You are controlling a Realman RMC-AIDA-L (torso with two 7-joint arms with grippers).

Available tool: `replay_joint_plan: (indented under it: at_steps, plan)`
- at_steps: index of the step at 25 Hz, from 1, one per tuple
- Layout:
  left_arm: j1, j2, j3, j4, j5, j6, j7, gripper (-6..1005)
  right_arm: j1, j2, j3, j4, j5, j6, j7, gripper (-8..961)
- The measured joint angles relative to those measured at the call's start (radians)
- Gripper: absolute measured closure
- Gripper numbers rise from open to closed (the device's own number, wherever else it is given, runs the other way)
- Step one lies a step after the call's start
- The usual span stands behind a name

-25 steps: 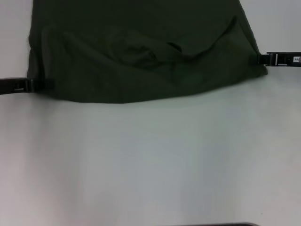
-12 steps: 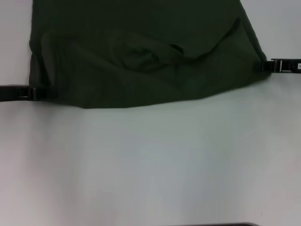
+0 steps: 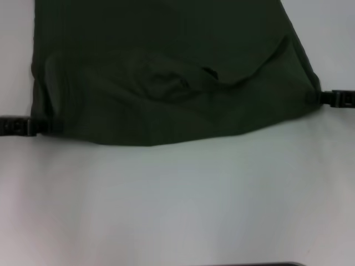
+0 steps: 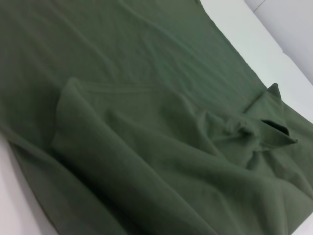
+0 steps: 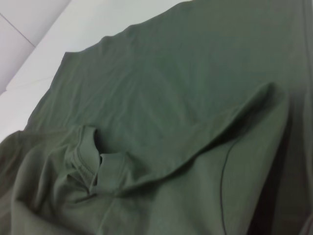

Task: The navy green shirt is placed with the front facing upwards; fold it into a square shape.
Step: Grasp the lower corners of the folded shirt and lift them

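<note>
One navy green shirt and two grippers show above the bare white table. Its folded near edge sags between the arms, both reaching in level from the sides. The left gripper pinches the left corner; the right gripper pinches the right corner. Farther back, the ribbed collar lies bunched on flat cloth.

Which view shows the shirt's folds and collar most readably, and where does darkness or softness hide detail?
Head view: the navy green shirt is nearly black, its creases barely legible against the bright white table; left gripper and right gripper are soft dark shapes at its edges. Left wrist view: the shirt reads lighter, folds shaded clearly. Right wrist view: the collar ribbing is most readable.
</note>
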Motion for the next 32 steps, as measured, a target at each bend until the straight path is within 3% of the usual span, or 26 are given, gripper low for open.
replay_joint_plan:
  at_steps: [13, 23, 32]
  plan:
    - [0.045, 0.022, 0.010, -0.003, 0.010, 0.137, 0.013, 970, -0.112, -0.013, 0.033, -0.060, -0.003, -0.116, -0.005, 916]
    - [0.066, 0.023, 0.010, 0.001, 0.043, 0.199, 0.040, 971, -0.159, -0.024, 0.035, -0.062, -0.005, -0.170, -0.028, 917]
    - [0.071, 0.027, 0.011, -0.003, 0.069, 0.237, 0.063, 971, -0.197, -0.047, 0.078, -0.062, -0.006, -0.280, -0.068, 917]
